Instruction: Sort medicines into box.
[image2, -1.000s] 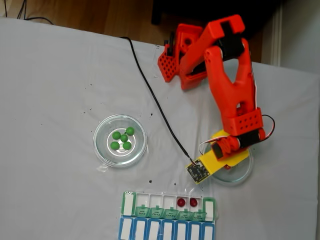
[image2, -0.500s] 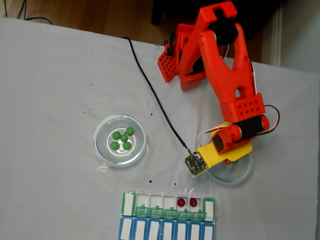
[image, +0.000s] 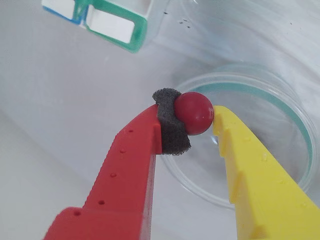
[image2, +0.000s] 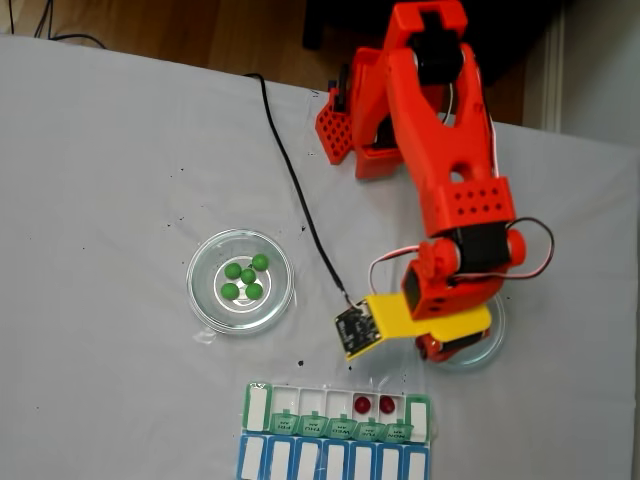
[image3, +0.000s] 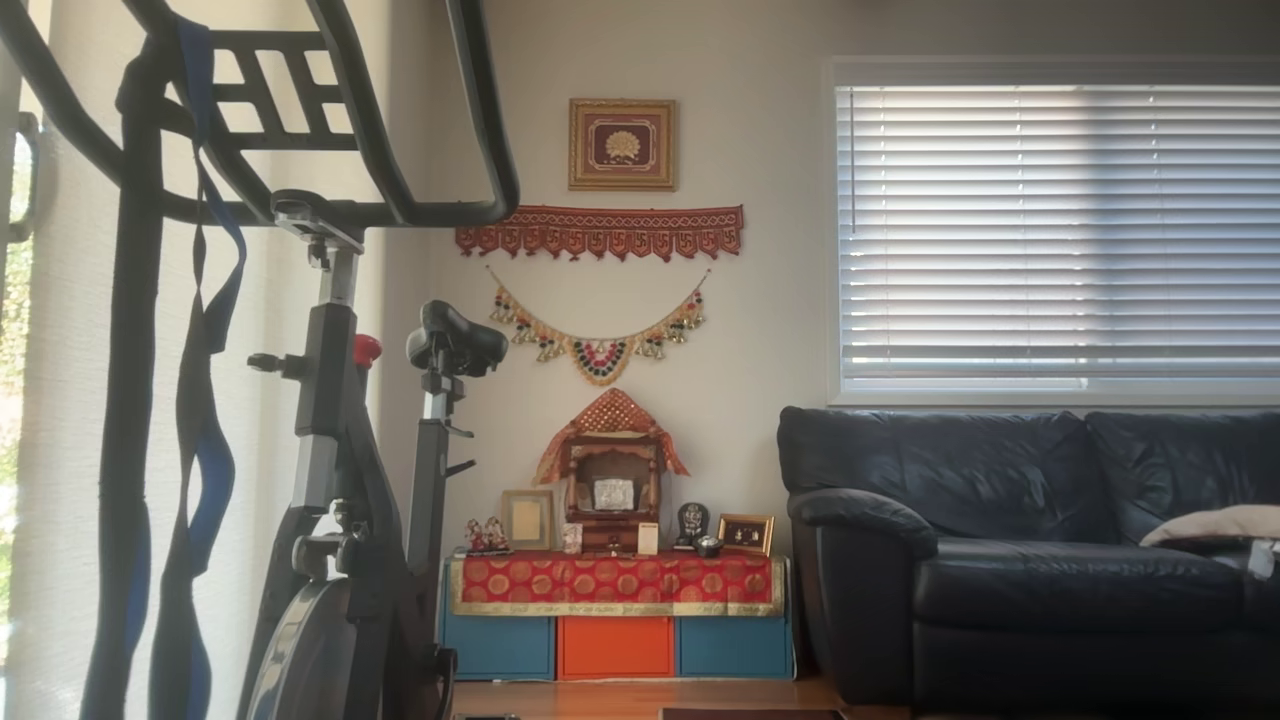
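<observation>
In the fixed view the arm (image2: 445, 170) has swung toward the left of the frame, and its yellow wrist plate (image2: 425, 318) still sits partly over the clear dish (image2: 482, 345) at right. More of the dish's right rim is uncovered. The small circuit board (image2: 352, 331) has moved left.

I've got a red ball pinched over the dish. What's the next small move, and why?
Probably lift straight up a little, then swing toward the box. The gripper holds the red ball between the foam pad and the yellow finger, low over the dish. Two red balls already sit in open compartments; the white compartment beside them looks free.
</observation>
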